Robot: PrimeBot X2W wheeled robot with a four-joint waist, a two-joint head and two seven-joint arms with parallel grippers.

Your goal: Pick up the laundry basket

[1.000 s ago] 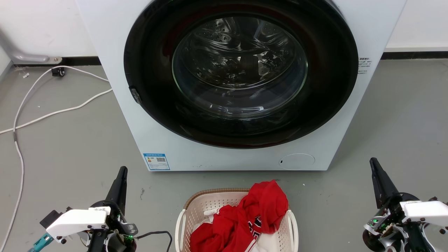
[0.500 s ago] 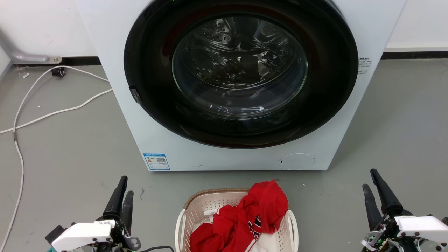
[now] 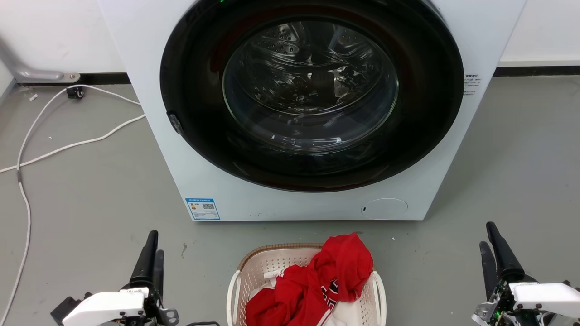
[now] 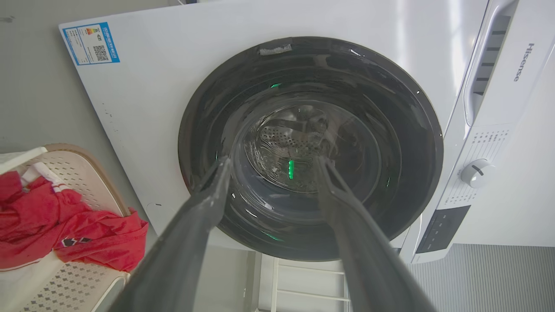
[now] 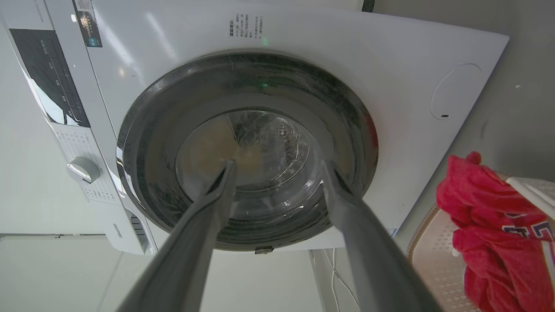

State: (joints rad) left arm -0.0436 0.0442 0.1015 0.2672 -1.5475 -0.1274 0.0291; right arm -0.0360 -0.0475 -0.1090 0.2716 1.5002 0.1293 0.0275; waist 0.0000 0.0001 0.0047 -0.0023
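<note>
Your laundry basket (image 3: 272,265) sits on the grey floor (image 3: 90,190) at 6 o'clock in the head view. A red garment (image 3: 335,271) is heaped inside it and rises over the far rim. At the basket's 12 o'clock stands the white washer (image 3: 294,206), its round glass door shut. Your left end effector (image 3: 155,244) is at the basket's 9 o'clock and your right end effector (image 3: 487,235) at its 3 o'clock. Both are well apart from it, with fingers parted wide and holding nothing.

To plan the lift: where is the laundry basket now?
In the head view the laundry basket sits on the floor at bottom centre, in front of the washer, holding a red garment.
</note>
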